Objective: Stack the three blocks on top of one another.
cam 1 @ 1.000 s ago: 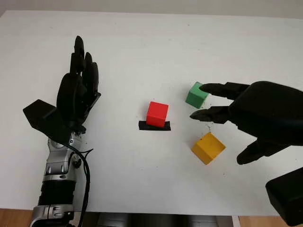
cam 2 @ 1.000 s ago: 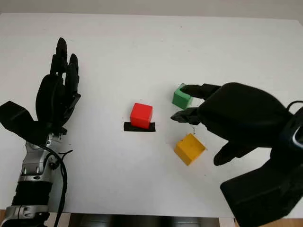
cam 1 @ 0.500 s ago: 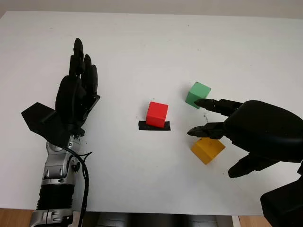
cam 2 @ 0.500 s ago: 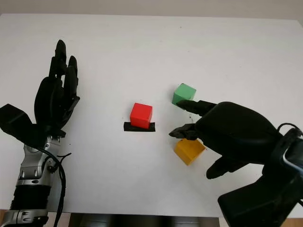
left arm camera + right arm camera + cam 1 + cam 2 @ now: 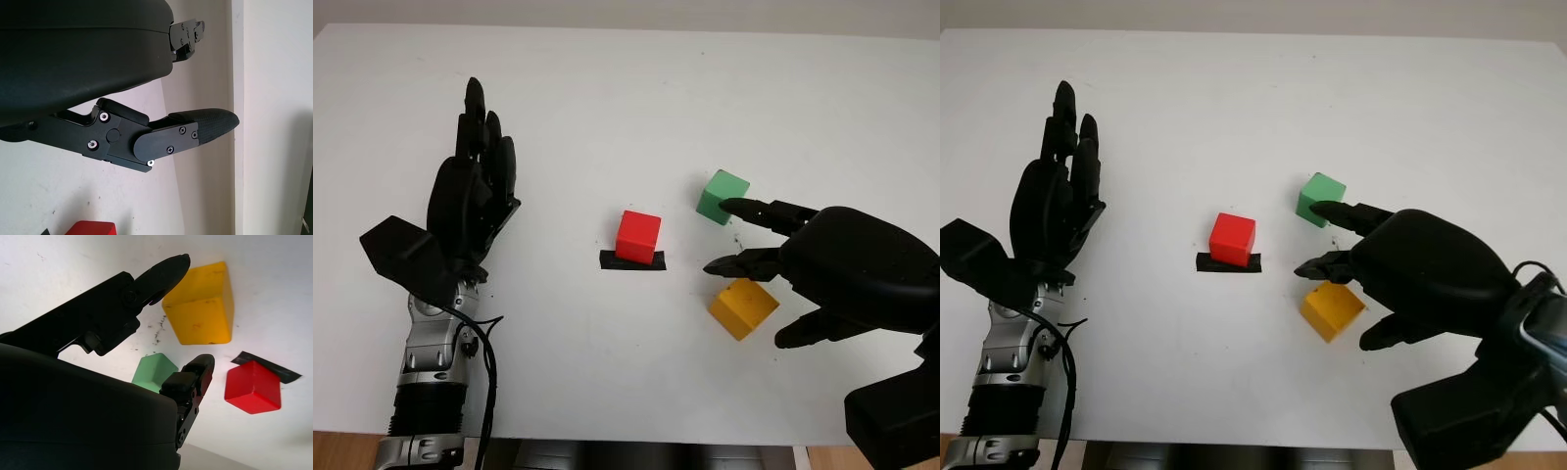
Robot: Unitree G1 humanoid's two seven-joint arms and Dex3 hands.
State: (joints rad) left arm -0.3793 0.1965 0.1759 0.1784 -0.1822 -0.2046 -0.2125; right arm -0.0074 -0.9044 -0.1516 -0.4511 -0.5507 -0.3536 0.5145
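A red block [image 5: 638, 236] sits mid-table on a strip of black tape [image 5: 632, 260]. Right of it lies a green block [image 5: 722, 196], and nearer the front a yellow block [image 5: 743, 306]. My right hand [image 5: 720, 237] hovers open between the green and yellow blocks. One fingertip is by the green block's near edge, another just above the yellow block's far corner. It holds nothing. The right wrist view shows the yellow block [image 5: 200, 303], green block [image 5: 154, 372] and red block [image 5: 252, 387] beyond the fingers [image 5: 161, 271]. My left hand [image 5: 470, 196] is open at the left.
The white table [image 5: 607, 98] stretches far behind the blocks, and its front edge runs along the bottom. The left forearm [image 5: 435, 382] rises from the front left. A corner of the red block [image 5: 90, 227] shows in the left wrist view.
My right hand has come down a little, and now sits partly over the yellow block. The blocks and the left hand have not moved.
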